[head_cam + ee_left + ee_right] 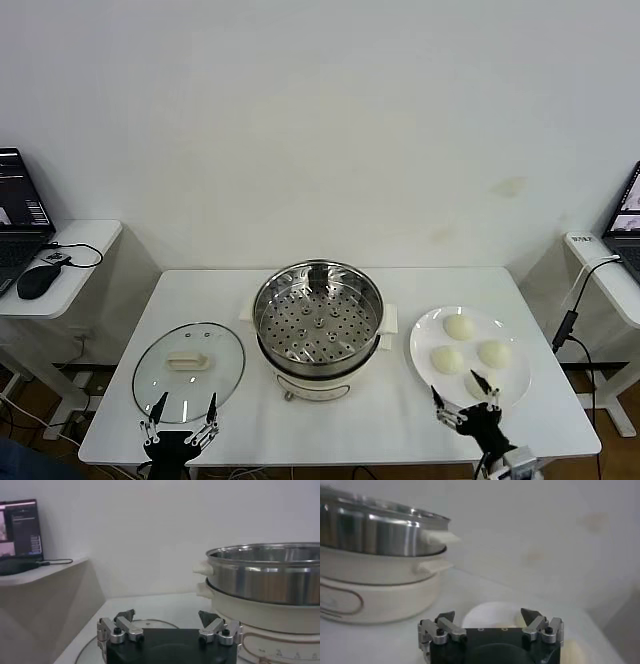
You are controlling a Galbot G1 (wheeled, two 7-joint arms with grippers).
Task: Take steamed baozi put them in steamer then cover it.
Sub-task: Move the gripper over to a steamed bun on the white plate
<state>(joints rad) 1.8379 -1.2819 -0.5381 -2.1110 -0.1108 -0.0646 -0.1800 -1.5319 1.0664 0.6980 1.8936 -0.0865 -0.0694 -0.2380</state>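
Both grippers, left [181,410] and right [466,397], hang with jaws apart and hold nothing. Risk: pinching a soft bun [446,359] could squash it or nudge its plate [428,333].

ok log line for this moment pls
steamer: uncovered, empty | baozi: on plate | cover: on table | left gripper: open | right gripper: open

Black pincer [167,622] bodies, silver-linked fingers [124,629]
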